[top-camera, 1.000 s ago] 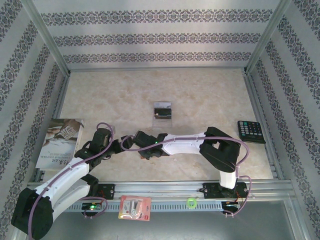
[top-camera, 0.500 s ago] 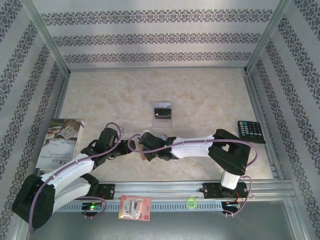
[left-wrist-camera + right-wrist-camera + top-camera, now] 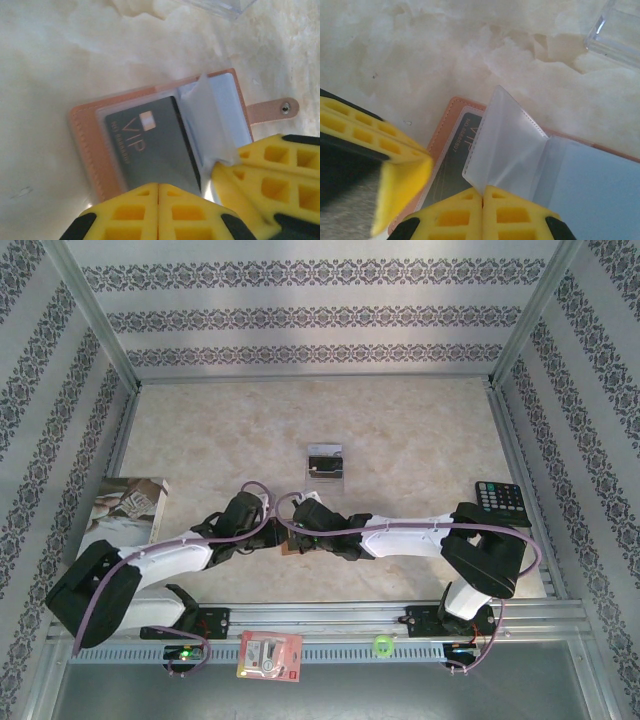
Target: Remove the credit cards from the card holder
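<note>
Credit card, dark grey with VIP lettering, not yet out: lodged inside a clear pocket of the card holder, on the half away from the snap tab. No card seen lying free beside the holder. Something dark and silvery in the clear tray just beyond the holder's far edge, too small to call a card or not. As a judgement: early in the job, at least this one card left to draw, perhaps more behind the other leaves.

Right gripper closed tight on the lower corner of a clear sleeve leaf, holding it raised off the holder and baring the pocket beneath, grey-blue panel on the tab side. Left gripper closed too, fingers pressed together at the holder's near edge, just where the card's short end disappears beneath them. Pinching that end or merely over it? Cannot tell. Holder flat and open on the table, directly under both grippers.
</note>
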